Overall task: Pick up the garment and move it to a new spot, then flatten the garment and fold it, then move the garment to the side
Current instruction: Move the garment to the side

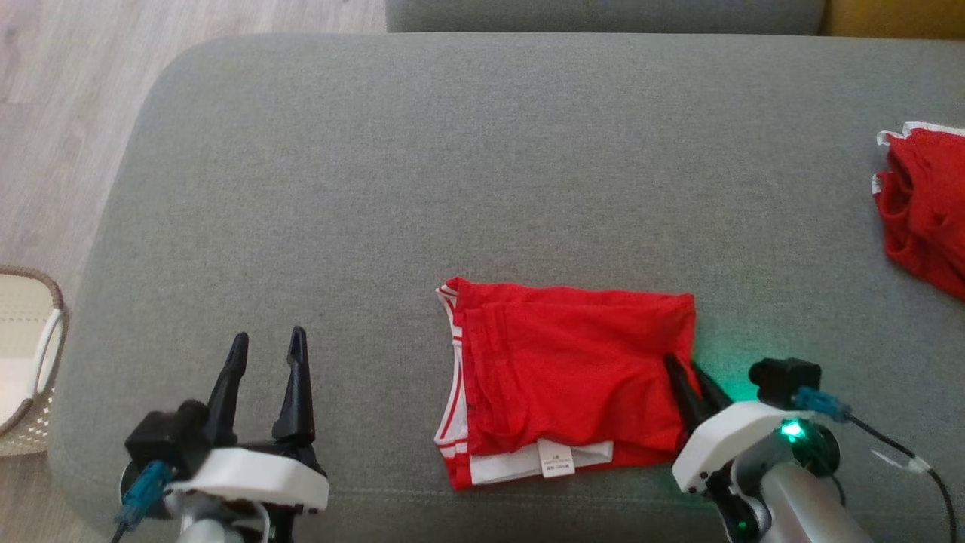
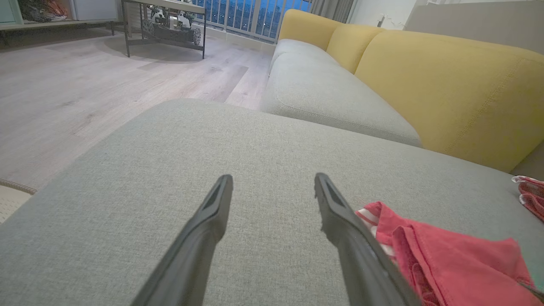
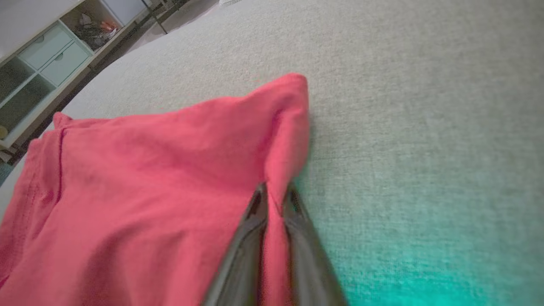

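Right pincer [image 3: 275, 190] nips garment [image 1: 565, 377]; another red cloth [image 1: 927, 204] cropped.

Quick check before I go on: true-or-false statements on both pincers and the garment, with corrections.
1. The right pincer is shut on the right edge of the red garment. True.
2. The left pincer grips it too. False: it is open over bare cushion, left of the garment.
3. A second red garment lies at the cushion's far right. True.
4. The garment sits in the basket. False: it lies on the cushion; the basket stands off its left end.
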